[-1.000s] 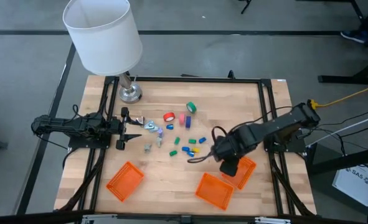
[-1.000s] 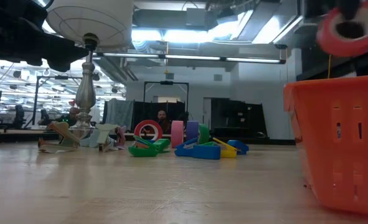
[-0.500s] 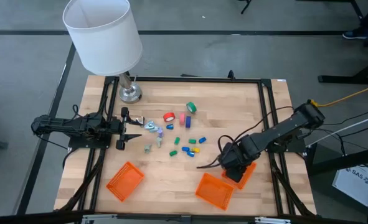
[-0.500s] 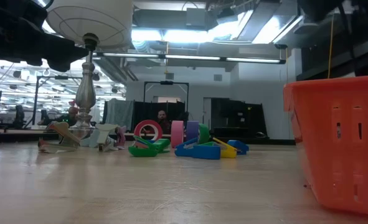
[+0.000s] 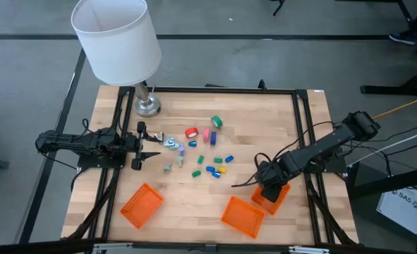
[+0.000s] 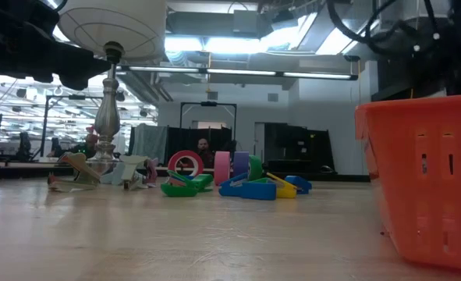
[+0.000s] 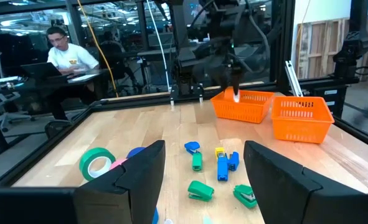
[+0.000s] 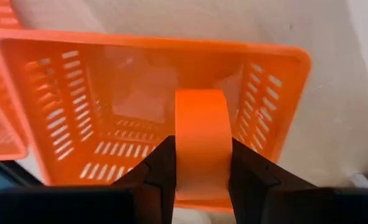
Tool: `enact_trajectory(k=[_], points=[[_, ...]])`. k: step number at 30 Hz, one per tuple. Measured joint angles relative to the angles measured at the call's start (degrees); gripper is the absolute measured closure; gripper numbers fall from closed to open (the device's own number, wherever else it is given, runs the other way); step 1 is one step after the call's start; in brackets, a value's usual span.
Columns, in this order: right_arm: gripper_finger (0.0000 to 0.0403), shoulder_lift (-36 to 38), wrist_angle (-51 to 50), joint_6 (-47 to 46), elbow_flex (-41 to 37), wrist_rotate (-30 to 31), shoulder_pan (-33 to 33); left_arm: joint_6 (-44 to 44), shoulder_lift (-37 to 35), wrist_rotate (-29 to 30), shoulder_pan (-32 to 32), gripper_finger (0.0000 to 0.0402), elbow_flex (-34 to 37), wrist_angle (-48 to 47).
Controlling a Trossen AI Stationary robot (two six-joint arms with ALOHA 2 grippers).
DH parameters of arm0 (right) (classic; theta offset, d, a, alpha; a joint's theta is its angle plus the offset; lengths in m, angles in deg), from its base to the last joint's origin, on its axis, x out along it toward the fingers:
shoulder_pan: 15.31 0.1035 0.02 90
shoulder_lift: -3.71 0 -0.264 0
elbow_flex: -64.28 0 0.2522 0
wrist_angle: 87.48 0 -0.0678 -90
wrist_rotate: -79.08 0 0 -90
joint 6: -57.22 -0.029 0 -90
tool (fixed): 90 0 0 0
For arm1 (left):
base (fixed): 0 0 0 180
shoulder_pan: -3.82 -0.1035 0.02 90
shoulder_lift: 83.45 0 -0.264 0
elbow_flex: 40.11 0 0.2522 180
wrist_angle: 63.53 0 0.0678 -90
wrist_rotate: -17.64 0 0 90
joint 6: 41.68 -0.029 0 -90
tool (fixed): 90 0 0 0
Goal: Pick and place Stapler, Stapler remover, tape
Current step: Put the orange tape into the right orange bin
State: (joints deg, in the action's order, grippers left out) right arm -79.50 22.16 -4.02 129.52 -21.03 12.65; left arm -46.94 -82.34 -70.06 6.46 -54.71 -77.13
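My right gripper (image 5: 268,185) points down over an orange basket (image 5: 280,197) at the table's near right and is shut on an orange tape roll (image 8: 201,140). The basket's open inside (image 8: 96,106) lies right below the roll. Red (image 5: 191,132), pink (image 5: 206,135) and green (image 5: 216,123) tape rolls rest on the table's middle. Beside them lie small blue, green and yellow staplers (image 5: 214,166). Pale staple removers (image 5: 173,144) lie farther left. My left gripper (image 5: 149,145) waits open and level at the table's left. My right gripper pinches the orange tape roll by its two flat sides (image 8: 179,155) between its two fingers, which come from above and point down. The roll stands on edge with its curved band toward the wrist camera. It hangs at the basket's rim, partly inside its opening.
Two more orange baskets (image 5: 141,204) (image 5: 242,216) sit along the near edge. A lamp with a white shade (image 5: 116,39) stands on a metal foot (image 5: 148,106) at the far left. In the low view the near basket's wall (image 6: 421,179) fills the right side.
My right gripper has carried the tape roll toward the table's near right and down, from beside the basket to partly inside its opening. In the low view the roll has left the picture at the upper right.
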Motion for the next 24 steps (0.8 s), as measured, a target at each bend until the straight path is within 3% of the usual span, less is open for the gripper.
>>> enact_trajectory(k=[6,13,24], points=[[0.0296,0.05,0.19,0.42,-2.92,0.0,-0.04,0.0,0.02,0.0,0.0,0.0185,-0.02,0.0],[0.0266,0.05,0.63,1.15,-3.69,1.83,-0.04,0.0,0.0,0.0,0.0,0.0187,-0.01,0.0],[0.0271,0.06,0.54,1.71,-3.69,1.34,-0.49,0.0,0.02,0.0,0.0,0.0187,-0.02,0.0]])
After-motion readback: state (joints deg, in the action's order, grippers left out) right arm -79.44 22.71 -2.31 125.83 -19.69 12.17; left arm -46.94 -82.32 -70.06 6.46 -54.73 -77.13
